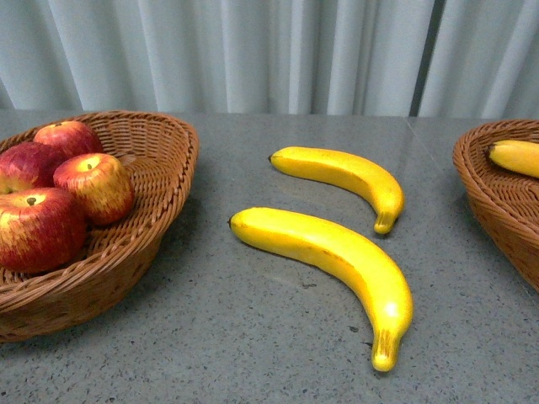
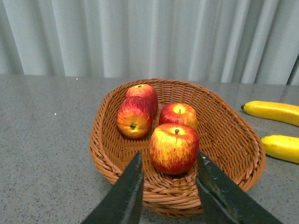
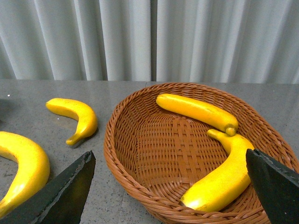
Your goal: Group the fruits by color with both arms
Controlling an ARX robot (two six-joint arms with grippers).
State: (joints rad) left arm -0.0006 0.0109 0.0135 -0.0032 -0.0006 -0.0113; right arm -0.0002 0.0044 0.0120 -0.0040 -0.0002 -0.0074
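Several red apples (image 1: 40,227) lie in the left wicker basket (image 1: 160,172). Two yellow bananas lie on the grey table between the baskets: a near one (image 1: 337,257) and a far one (image 1: 345,174). Another banana (image 1: 515,156) lies in the right basket (image 1: 488,194). In the left wrist view my left gripper (image 2: 169,184) is open and empty, just short of the basket rim (image 2: 173,196), facing the nearest apple (image 2: 174,148). In the right wrist view my right gripper (image 3: 170,184) is open wide and empty over the right basket (image 3: 140,158), which holds two bananas (image 3: 196,111) (image 3: 224,179).
A pale pleated curtain (image 1: 253,50) hangs behind the table. The grey tabletop (image 1: 253,337) stretches between the two baskets. Neither arm shows in the front view. The two loose bananas also show in the right wrist view (image 3: 77,114) (image 3: 23,170).
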